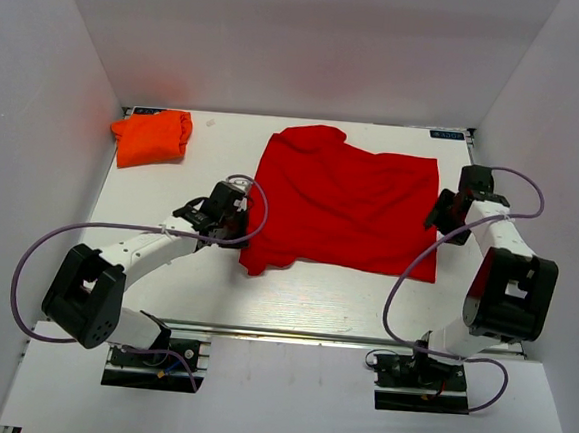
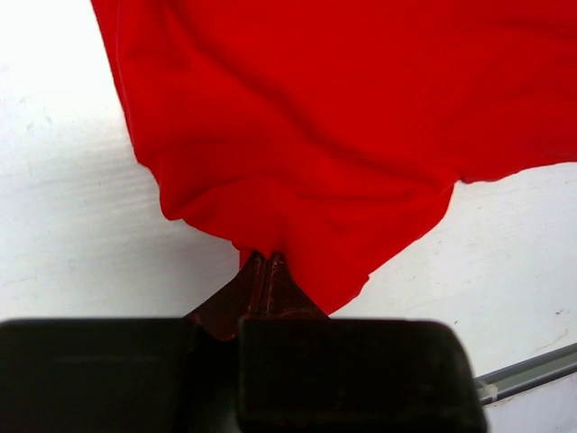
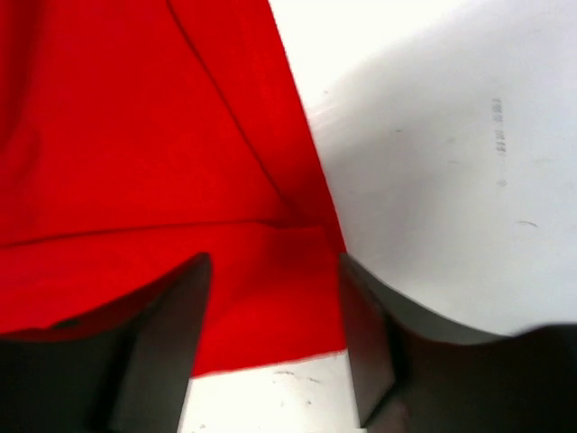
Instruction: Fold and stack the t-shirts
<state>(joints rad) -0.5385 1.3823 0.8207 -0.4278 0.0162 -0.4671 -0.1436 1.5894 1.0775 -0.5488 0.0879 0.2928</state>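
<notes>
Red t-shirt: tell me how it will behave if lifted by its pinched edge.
Probably floppy: the red t-shirt bunches into folds where the left claw pinches it. Lifted, it would likely drape and trail. Pushed, it would probably wrinkle, not slide flat.

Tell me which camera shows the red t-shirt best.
The top external view: the whole red t-shirt lies spread on the table, outline complete. The left wrist view shows only a bunched edge pinched in the left gripper; the right wrist view only one edge beneath the open right gripper.

A lab test booth: white table boxed by plain white walls.
</notes>
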